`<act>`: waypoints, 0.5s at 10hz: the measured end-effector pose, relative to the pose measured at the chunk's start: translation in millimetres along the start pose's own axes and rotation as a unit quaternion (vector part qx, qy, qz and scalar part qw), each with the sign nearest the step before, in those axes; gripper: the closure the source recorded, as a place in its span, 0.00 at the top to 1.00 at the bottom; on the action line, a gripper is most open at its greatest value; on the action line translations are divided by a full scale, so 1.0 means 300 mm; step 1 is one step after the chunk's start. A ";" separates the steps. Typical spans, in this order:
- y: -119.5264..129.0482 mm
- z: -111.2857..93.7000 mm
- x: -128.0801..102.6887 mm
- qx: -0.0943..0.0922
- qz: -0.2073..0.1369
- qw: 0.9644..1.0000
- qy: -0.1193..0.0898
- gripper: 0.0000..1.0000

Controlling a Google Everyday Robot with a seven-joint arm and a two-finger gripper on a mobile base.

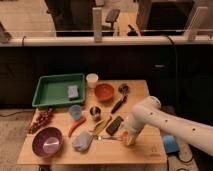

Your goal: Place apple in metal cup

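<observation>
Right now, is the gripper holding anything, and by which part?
Cannot be told: the gripper sits low over the apple at the front right of the table, hiding any contact.

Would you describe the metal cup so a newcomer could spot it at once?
On the wooden table, look near the middle, in front of the red-orange bowl. The metal cup is short, silvery and dark inside, beside the pale blue cup; the gripper is at the table's front right.

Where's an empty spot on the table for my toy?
Bare wood: the table's back right corner, beside the black utensil, and the front right corner past the gripper, which is low beside the apple. Crowded in the middle around the metal cup.
</observation>
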State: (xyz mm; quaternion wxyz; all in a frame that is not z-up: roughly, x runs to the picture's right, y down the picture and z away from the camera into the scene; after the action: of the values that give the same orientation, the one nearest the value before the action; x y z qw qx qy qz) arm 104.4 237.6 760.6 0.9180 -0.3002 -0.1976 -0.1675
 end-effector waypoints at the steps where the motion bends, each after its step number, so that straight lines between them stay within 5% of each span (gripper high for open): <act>1: -0.002 -0.021 -0.003 0.002 0.001 1.000 0.000 0.41; 4: -0.003 -0.029 0.003 0.001 -0.001 1.000 0.002 0.13; 5: -0.004 -0.032 -0.001 0.001 -0.002 1.000 0.003 0.10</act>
State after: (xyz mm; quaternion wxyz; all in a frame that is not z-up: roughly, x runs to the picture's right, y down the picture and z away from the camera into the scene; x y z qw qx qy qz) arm 106.1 230.8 754.1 0.9186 -0.2986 -0.1957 -0.1696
